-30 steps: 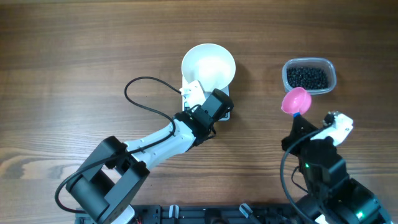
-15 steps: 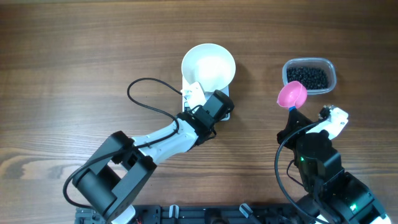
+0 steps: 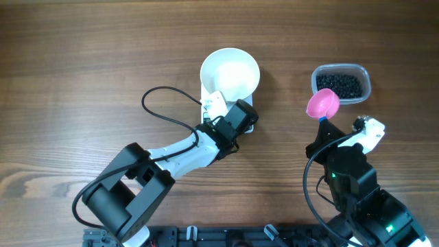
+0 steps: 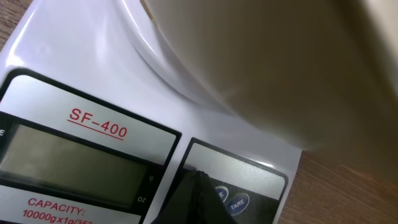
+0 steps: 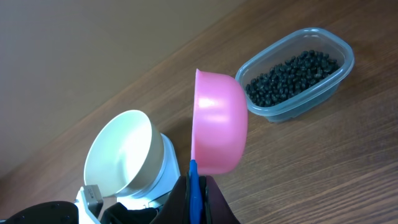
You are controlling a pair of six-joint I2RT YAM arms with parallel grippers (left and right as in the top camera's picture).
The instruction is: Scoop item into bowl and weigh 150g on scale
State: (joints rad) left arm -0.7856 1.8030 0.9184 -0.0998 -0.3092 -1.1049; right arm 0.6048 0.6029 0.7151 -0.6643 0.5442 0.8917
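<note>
Pellets (image 3: 338, 85): small, hard, light and loose; likely to roll and spill, so best lifted by scoop, never pinched.
Right gripper (image 5: 196, 186): near right, clamped on the blue handle of the pink scoop (image 5: 217, 124), which looks empty.
Left gripper (image 4: 195, 194): pressed together, tip at the button panel.
Scale (image 4: 81, 56): centre, display blank.
Bowl (image 3: 230, 72): white, empty, sitting on the scale's far part.
Tub (image 3: 366, 86): far right, just beyond the scoop, holding the whole dark heap.

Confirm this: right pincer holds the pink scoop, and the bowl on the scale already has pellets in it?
No: the bowl on the scale is empty, as the overhead view shows. The right pincer does hold the pink scoop.
</note>
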